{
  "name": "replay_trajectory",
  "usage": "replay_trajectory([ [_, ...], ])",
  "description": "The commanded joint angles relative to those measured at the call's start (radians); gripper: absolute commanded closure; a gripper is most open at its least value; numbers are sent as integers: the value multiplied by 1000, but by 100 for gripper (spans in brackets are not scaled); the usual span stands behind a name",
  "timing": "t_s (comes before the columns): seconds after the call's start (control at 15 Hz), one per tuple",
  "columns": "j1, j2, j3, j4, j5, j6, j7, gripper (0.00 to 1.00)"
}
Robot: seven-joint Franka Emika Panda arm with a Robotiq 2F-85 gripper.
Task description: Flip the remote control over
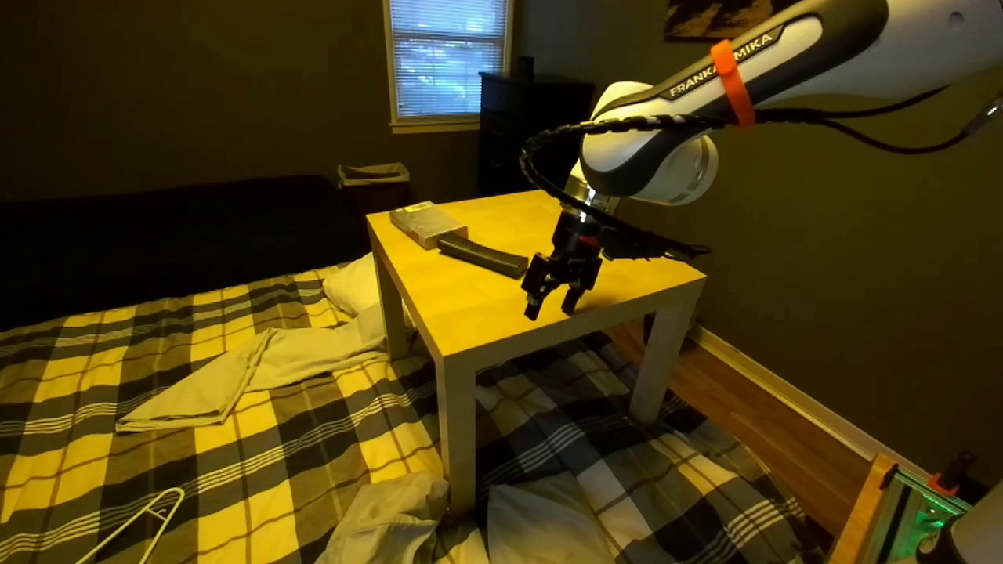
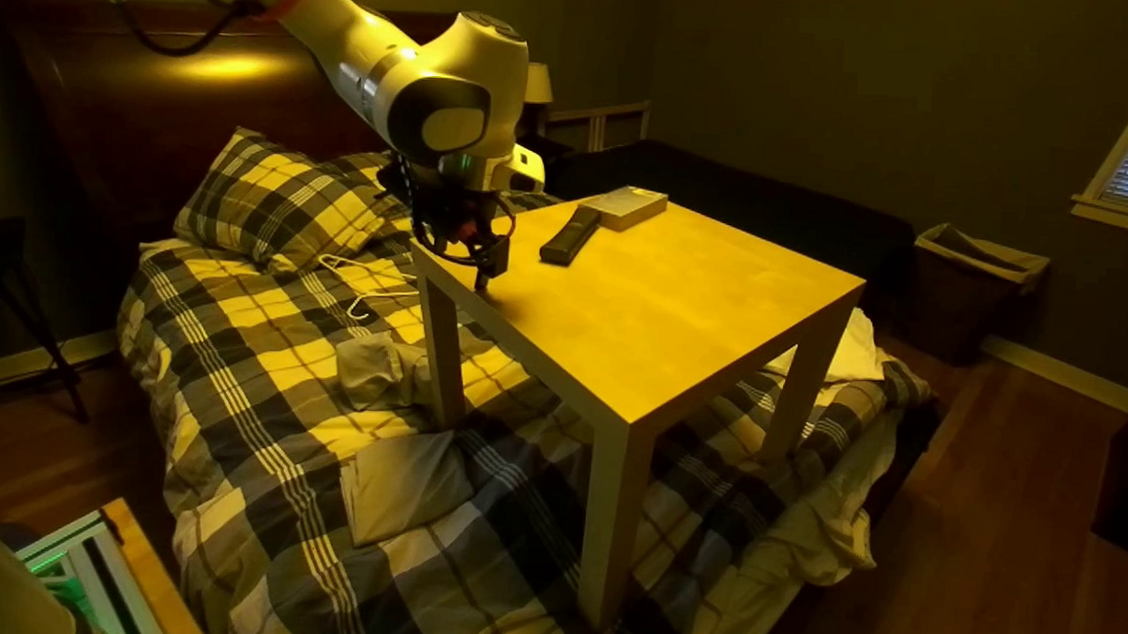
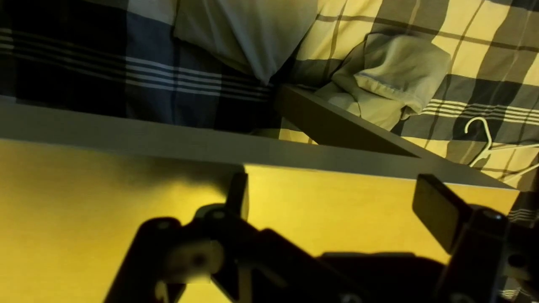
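Observation:
The remote control (image 1: 483, 255) is a dark, slim bar lying flat on the yellow tabletop (image 1: 486, 313). It also shows in an exterior view (image 2: 570, 237), with one end close to a pale box; I cannot tell whether they touch. Which face is up is not clear. My gripper (image 1: 552, 304) is open and empty, pointing down just above the tabletop near one edge, to the side of the remote and apart from it. In the wrist view the two fingers (image 3: 337, 200) stand wide apart with only bare table between them. The remote is out of the wrist view.
The pale flat box (image 1: 429, 225) lies at a table corner, also seen in an exterior view (image 2: 627, 207). The table stands on a bed with a plaid cover (image 1: 258, 462). Crumpled cloths (image 3: 396, 75) and a white hanger (image 3: 484, 143) lie below the table edge.

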Motion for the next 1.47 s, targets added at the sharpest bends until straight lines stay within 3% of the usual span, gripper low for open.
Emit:
replay_trajectory([
  [0.0, -31, 0, 32, 1, -4, -1, 3, 0],
  [0.4, -31, 0, 32, 1, -4, -1, 3, 0],
  [0.67, -43, 44, 49, 127, 8, -38, 20, 0],
  [0.93, -93, 141, 34, 314, 20, -221, -18, 0],
  [1.4, -208, 420, 49, 721, 35, -527, -120, 0],
])
